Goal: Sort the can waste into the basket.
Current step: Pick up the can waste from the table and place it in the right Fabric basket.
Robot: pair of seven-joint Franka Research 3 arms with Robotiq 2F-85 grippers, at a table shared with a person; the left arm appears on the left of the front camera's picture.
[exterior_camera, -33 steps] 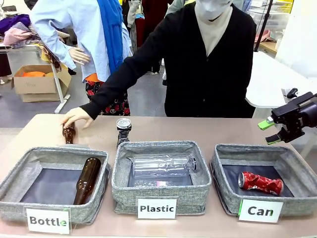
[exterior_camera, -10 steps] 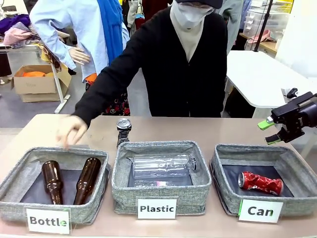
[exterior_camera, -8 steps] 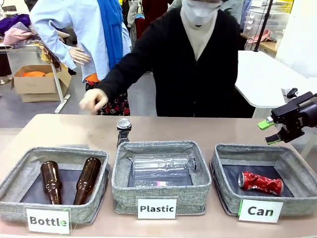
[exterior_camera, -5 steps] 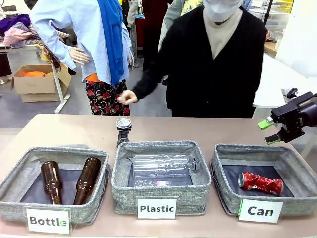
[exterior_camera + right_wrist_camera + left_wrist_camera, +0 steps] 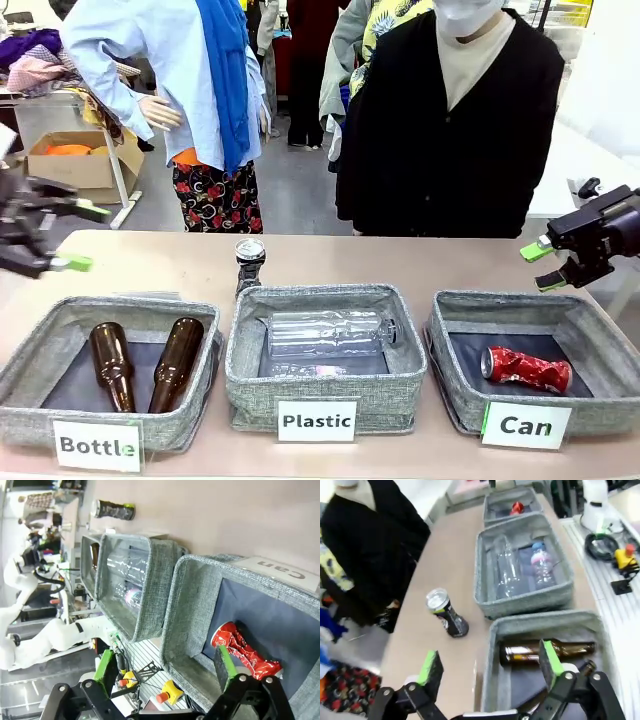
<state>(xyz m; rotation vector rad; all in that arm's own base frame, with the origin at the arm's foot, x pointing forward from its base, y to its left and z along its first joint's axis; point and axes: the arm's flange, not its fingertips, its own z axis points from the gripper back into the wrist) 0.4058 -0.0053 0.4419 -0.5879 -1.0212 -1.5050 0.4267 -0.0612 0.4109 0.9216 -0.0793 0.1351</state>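
Aloft, left tool point(image 5: 488, 660) open, seemingly tilted.

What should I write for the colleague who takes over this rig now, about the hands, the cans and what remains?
Left hand: open, empty, over the left end of the table.
Right hand: open, empty, raised by the far side of the Can basket.
Red can: lying in that basket, done.
Black and silver can: standing on the table behind the Plastic basket; not yet sorted.
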